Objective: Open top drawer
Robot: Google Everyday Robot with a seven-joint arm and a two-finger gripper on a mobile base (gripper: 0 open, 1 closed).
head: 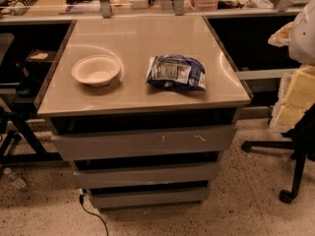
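Three grey fronts, and the widest is mine to pull

Part of my gripper shows in the camera view. It is at the right edge of the frame, and I cannot tell whether it is open, closed or holding anything. It is the pale bulky shape (pixel 302 33) there, close to the cabinet.

Nearest to my job is the top drawer (pixel 142 142), the widest flat grey panel, with small pale scuff marks (pixel 199 137) right of its centre. It sits directly under the smooth grey cabinet top (pixel 138 38), above the two narrower grey drawer fronts (pixel 147 175). None of its box interior shows, so I judge it shut or nearly shut and the task not yet begun. It has no handle. The dark gap along its upper edge looks to me like the only place to hook in and draw it straight toward the camera.

On the cabinet top rest a shallow white round bowl (pixel 96 70) on the left and a crinkled blue-and-white plastic bag (pixel 176 73) on the right, a little apart from each other. Both sit on the fixed surface, so I expect them to stay put while the drawer slides.

A thin black cable (pixel 93 215) trails over the speckled floor (pixel 236 205) near the cabinet's lower left corner. A black wheeled chair base (pixel 290 181) stands to the right, off to the side of the drawer's path.
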